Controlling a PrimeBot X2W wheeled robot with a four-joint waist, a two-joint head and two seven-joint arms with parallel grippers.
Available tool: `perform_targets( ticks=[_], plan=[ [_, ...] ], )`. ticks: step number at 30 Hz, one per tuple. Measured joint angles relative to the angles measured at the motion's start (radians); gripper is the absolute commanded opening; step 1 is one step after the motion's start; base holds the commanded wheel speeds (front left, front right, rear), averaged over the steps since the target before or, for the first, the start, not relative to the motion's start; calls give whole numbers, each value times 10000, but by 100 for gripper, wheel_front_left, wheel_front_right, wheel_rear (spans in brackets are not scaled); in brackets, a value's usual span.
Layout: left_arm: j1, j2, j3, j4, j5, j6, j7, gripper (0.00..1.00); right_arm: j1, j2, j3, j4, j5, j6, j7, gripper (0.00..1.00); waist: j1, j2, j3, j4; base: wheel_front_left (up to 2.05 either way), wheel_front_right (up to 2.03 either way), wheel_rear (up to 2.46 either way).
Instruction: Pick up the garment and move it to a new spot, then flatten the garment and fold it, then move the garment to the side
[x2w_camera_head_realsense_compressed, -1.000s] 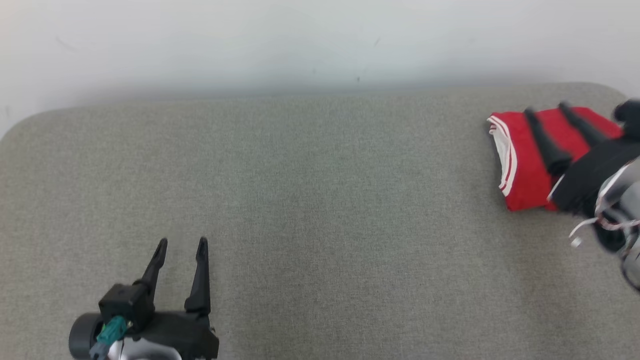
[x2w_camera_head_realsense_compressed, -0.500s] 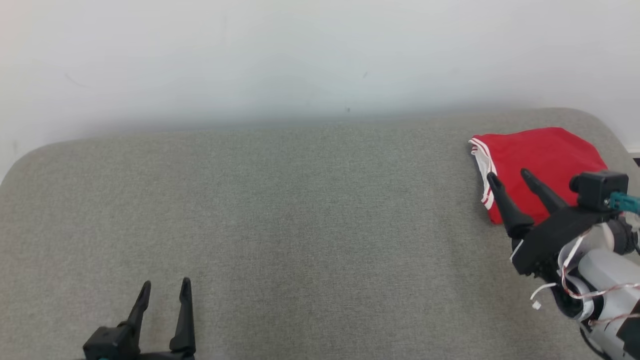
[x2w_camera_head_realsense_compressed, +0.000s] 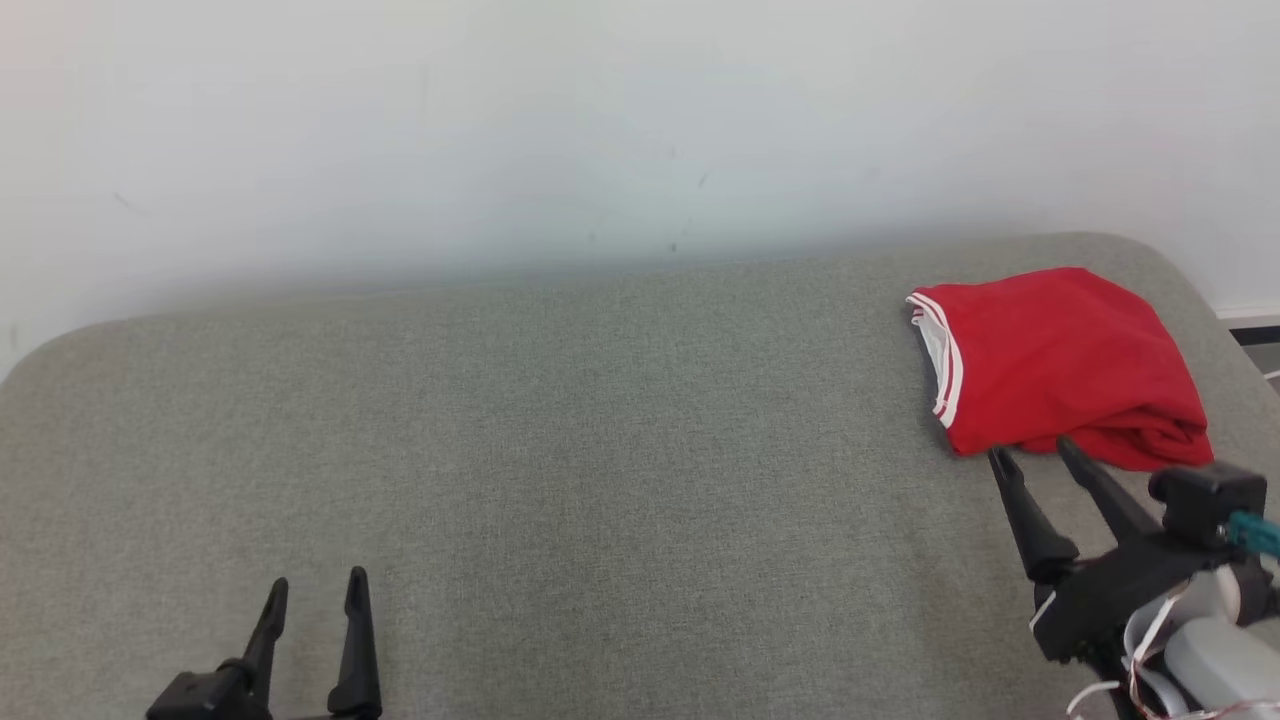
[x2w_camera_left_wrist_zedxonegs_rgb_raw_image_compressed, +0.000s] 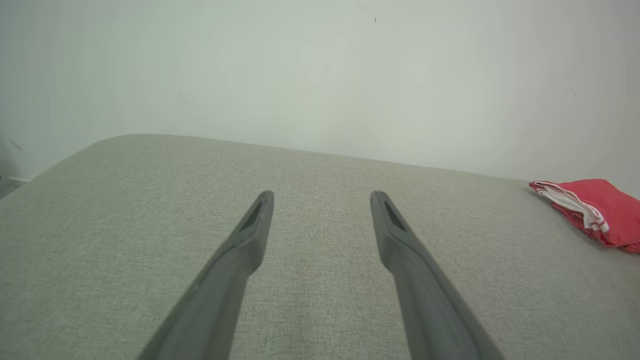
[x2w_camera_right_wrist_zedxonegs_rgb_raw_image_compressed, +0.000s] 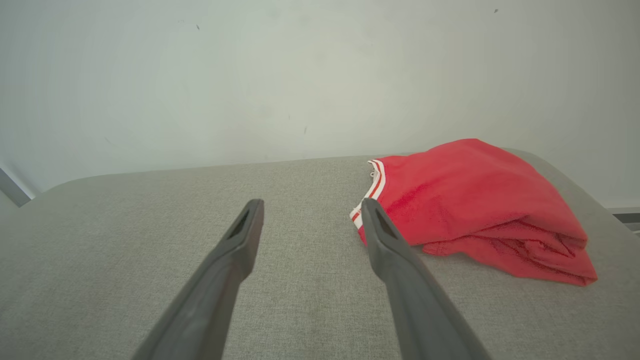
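Note:
The garment (x2w_camera_head_realsense_compressed: 1055, 365) is red with white-striped trim and lies folded in a loose bundle at the far right of the grey padded table (x2w_camera_head_realsense_compressed: 600, 450). It also shows at the right edge of the left wrist view as the garment (x2w_camera_left_wrist_zedxonegs_rgb_raw_image_compressed: 595, 210), and in the right wrist view as the garment (x2w_camera_right_wrist_zedxonegs_rgb_raw_image_compressed: 470, 205). My right gripper (x2w_camera_head_realsense_compressed: 1032, 452) is open just in front of the bundle, its fingertips close to the near edge and holding nothing. At the lower left my left gripper (x2w_camera_head_realsense_compressed: 316, 582) is open and empty, far from the cloth.
A plain white wall (x2w_camera_head_realsense_compressed: 600, 130) rises right behind the table. The table's rounded right corner (x2w_camera_head_realsense_compressed: 1190, 270) is close beside the garment, and the floor shows beyond it.
My right gripper has drawn back from on top of the garment to just in front of it, leaving the bundle lying free. The head camera has tilted, shifting the whole picture.

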Motion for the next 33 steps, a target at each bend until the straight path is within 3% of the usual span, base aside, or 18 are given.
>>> perform_targets(
  ticks=[10,18,33],
  plan=[
    [499,-334,242,-270,-56,10,-69,100,1621,1053,-1904,-449,-1714,0,-2,100,0,0,-97,-81,0,0,0],
    [557,-245,424,-188,278,12,-69,100,2229,1457,-2474,-489,-3210,0,0,100,1,0,-73,-140,0,0,0],
    [573,-477,807,-69,633,12,36,100,2849,2238,-4025,-734,-4326,0,0,100,1,0,-57,-203,0,0,0]
  ],
)
